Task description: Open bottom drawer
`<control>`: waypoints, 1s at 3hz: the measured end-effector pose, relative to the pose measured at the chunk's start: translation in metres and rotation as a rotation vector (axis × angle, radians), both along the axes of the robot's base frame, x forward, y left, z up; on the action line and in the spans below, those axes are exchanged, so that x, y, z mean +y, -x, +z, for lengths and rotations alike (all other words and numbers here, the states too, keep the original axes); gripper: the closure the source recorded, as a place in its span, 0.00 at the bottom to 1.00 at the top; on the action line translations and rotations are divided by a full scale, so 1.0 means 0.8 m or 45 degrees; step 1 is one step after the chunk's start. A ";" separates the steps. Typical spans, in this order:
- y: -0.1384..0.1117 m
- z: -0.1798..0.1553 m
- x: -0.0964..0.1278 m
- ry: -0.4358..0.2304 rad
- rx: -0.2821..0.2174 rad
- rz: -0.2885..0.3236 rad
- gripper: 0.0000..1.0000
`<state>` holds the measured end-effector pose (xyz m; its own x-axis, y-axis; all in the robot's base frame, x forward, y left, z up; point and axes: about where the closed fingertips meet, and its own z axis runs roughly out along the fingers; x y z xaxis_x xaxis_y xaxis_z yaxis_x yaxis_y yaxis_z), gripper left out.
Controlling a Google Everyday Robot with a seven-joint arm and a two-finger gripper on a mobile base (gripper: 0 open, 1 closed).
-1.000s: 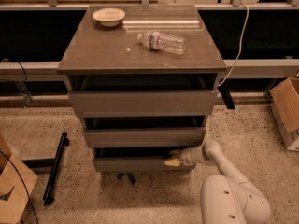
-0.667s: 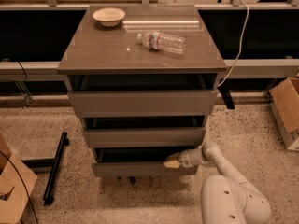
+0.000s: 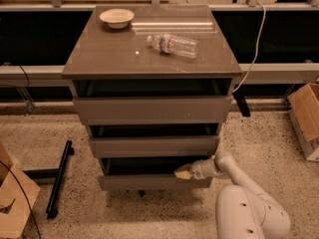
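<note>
In the camera view, you look down at a grey-brown cabinet [image 3: 149, 54] with three handleless drawer fronts, standing on a speckled floor [image 3: 149, 213].

The bottom drawer [image 3: 149, 182] is the lowest front. It stands forward of the cabinet body, and a dark strip of its inner box shows above its top edge. The middle front [image 3: 154, 146] and the top front [image 3: 152, 109] also show dark gaps above them.

Your gripper [image 3: 183, 173] is at the right part of the bottom drawer. Its tan tip is at the top edge of that front, just in front of the dark opening. You cannot tell whether it is grasping the edge or released. The white arm [image 3: 234, 171] runs from it down and to the right, to the rounded white body [image 3: 251, 215] at the lower right of the picture.

On the cabinet top, a pale bowl [image 3: 116, 18] sits near the back left. A clear plastic bottle [image 3: 172, 44] lies on its side right of centre, well apart from the bowl.

A white cable [image 3: 254, 49] hangs past the cabinet's right side. A cardboard box [image 3: 305, 118] stands at the far right. More cardboard [image 3: 12, 198] is at the lower left, and a black bar [image 3: 59, 178] lies on the floor beside it.
</note>
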<state>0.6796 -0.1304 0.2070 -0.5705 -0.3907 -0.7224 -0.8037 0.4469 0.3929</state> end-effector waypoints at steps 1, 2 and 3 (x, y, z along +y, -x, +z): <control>0.000 0.004 0.000 0.000 0.000 0.000 0.80; 0.000 0.005 0.000 0.000 0.000 0.000 0.49; 0.000 0.005 0.000 0.000 0.001 0.000 0.25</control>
<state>0.6795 -0.1304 0.2112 -0.5708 -0.3909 -0.7221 -0.8035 0.4469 0.3933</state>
